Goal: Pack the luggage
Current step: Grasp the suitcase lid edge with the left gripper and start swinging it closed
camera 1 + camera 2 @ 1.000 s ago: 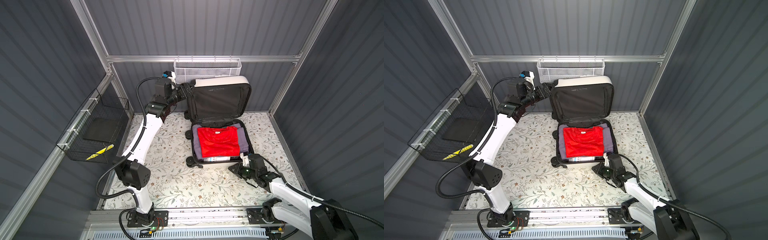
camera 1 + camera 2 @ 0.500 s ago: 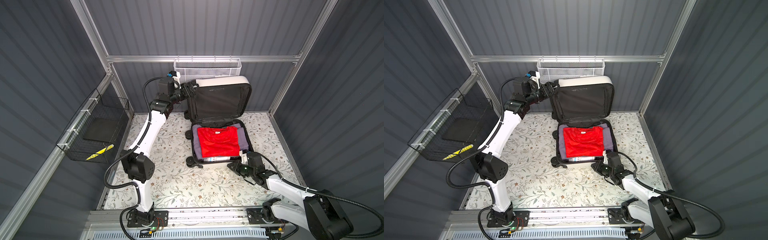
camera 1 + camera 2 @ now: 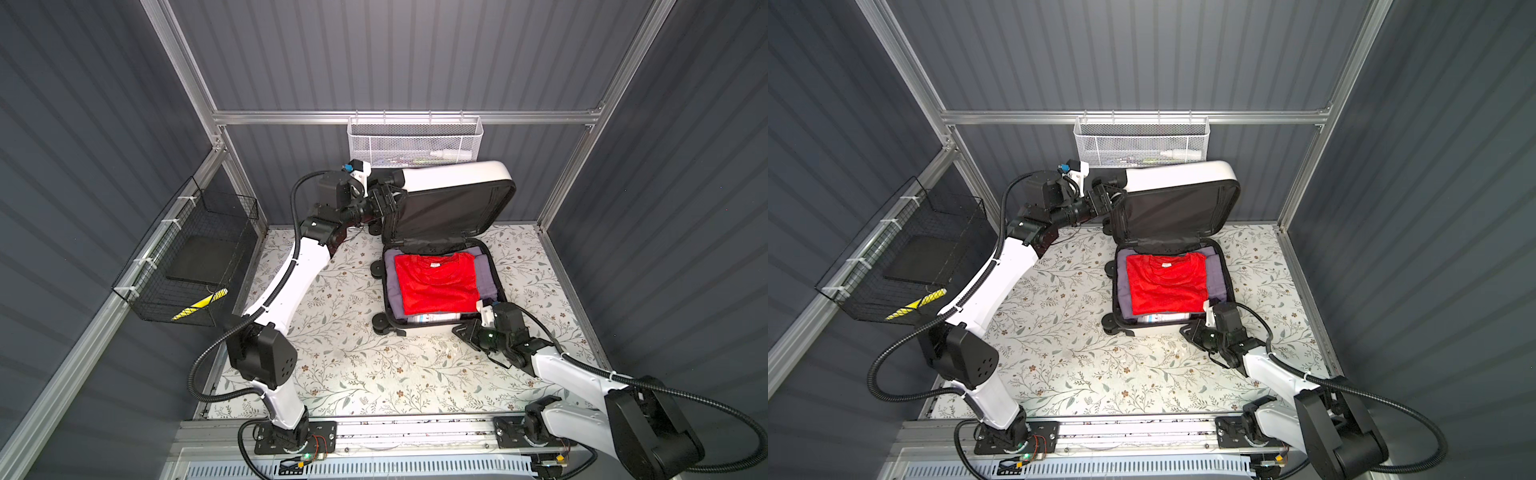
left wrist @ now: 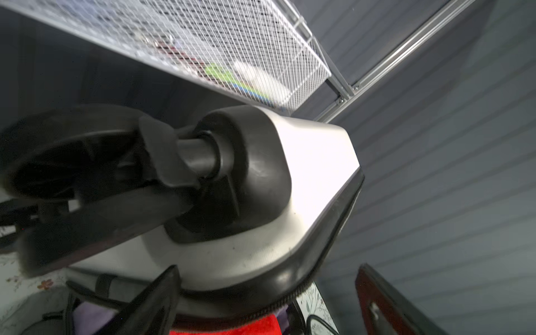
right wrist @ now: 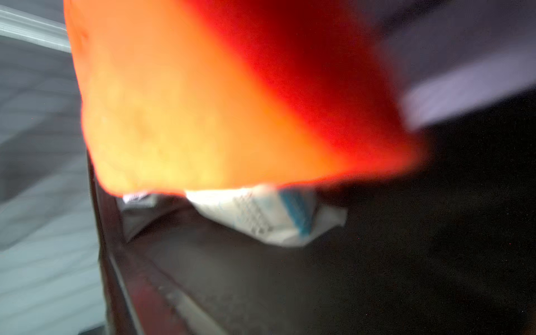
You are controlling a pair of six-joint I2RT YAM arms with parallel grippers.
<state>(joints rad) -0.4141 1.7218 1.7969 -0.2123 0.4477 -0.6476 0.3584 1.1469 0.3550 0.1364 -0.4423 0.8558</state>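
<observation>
Grey ribbed-panel cell, alu frame, floral-print table [image 3: 332, 357].

1. left gripper [image 3: 388, 200]: raised at back, at the lid's left corner of the luggage [image 3: 457, 179]. Jaws spread wide, corner betw. them. Left wrist view: one finger [image 4: 101, 220] lies by the black zip rim, the other sits off to the right of it. Whether they pinch the lid: can't tell.
2. right gripper [image 3: 467, 331]: low, just beside the luggage's near-right corner. Fingers released or clenched: can't tell. Right wrist view badly blurred, shows red cloth close up w/ a white packet below.
3. luggage: white hard shell, black lining. On table, right of centre toward back. Base flat and open; lid raised at far side, tilted fwd over base.
4. Contents: red T-shirt [image 3: 432, 286] folded on top; lilac-grey garment [image 3: 485, 272] under it, showing at the sides; white packet [image 3: 436, 319] at near end.
5. white mesh basket [image 3: 415, 143]: on back rail, above lid; small items inside, unclear.
6. black wire basket [image 3: 187, 257]: on left wall; flat black item and a yellow-black striped piece inside.
</observation>
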